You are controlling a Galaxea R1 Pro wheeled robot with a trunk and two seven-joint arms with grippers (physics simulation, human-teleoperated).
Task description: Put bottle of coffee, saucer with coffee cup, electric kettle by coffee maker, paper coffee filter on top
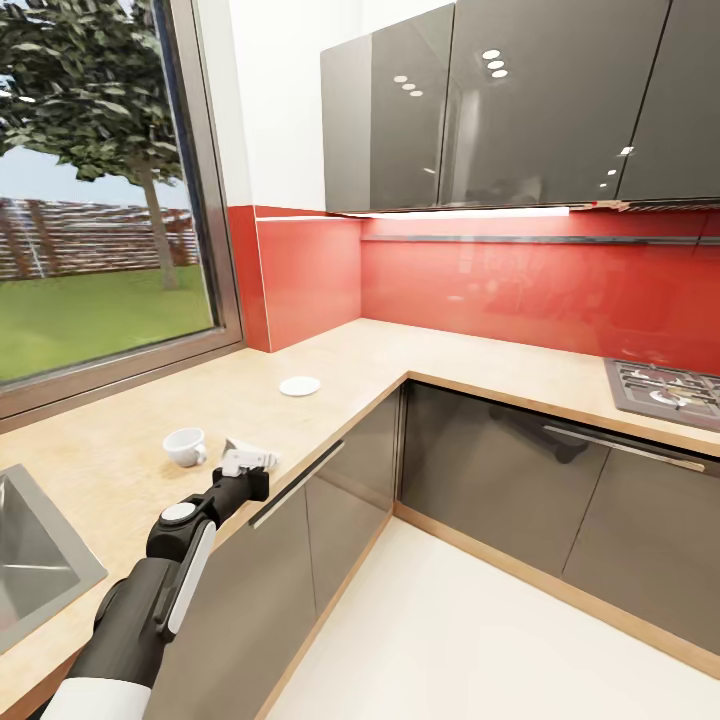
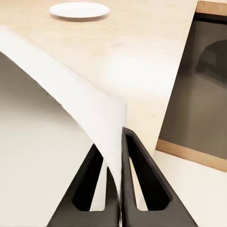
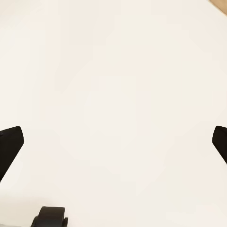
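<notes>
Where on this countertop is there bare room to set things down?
Bare stretches: the corner under the wall cabinets, behind the saucer, and the run toward the stove. It is tighter by the sink, where the coffee cup sits beside the left end effector holding the paper filter.

Head view: high, angled down over corner countertop [image 1: 330, 370]. Left wrist view: close along fingers toward saucer [image 2: 79, 10]; saucer [image 1: 299, 386] shared with head view. Right wrist view: faces pale floor [image 3: 113, 94].

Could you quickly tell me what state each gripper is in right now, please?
Left gripper: closed on the paper coffee filter, above the countertop.
Right gripper: open, fingers wide apart, holding nothing.
</notes>
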